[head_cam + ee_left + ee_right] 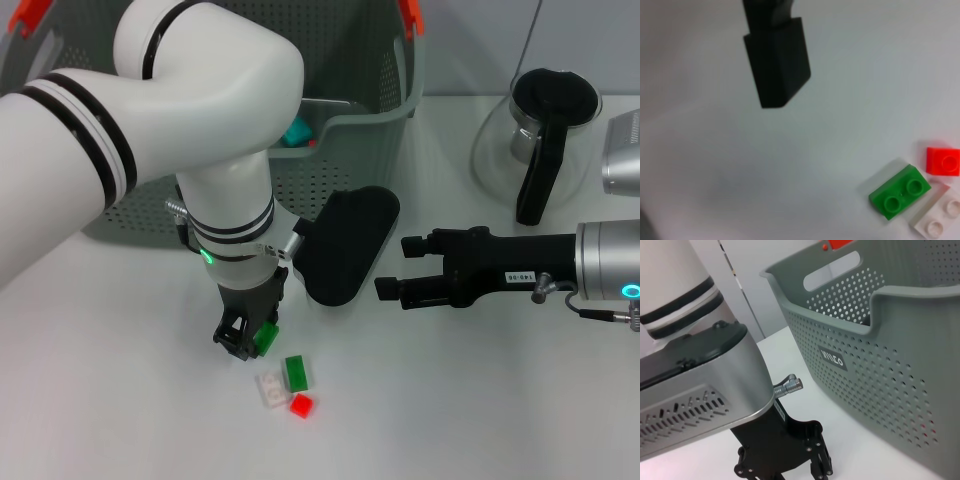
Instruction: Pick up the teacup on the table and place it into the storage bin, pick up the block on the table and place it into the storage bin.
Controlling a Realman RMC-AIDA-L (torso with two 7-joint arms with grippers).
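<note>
My left gripper (255, 338) reaches down to the table in front of the storage bin (372, 90) and is shut on a small green block (266, 337). Just beside it lie a second green block (296, 372), a white block (270, 390) and a red block (301, 405). The left wrist view shows one black finger (777, 65) above the bare table, with those loose blocks, green (900, 192), red (942, 161) and white (940, 220), off to one side. My right gripper (395, 267) hovers open at mid-table, pointing left. No teacup shows; a teal thing (295, 133) lies in the bin.
The bin's perforated wall (880, 340) and black label (832, 359) fill the right wrist view, behind the left arm's wrist (690, 390). A glass pot with a black handle (540, 130) stands at the back right.
</note>
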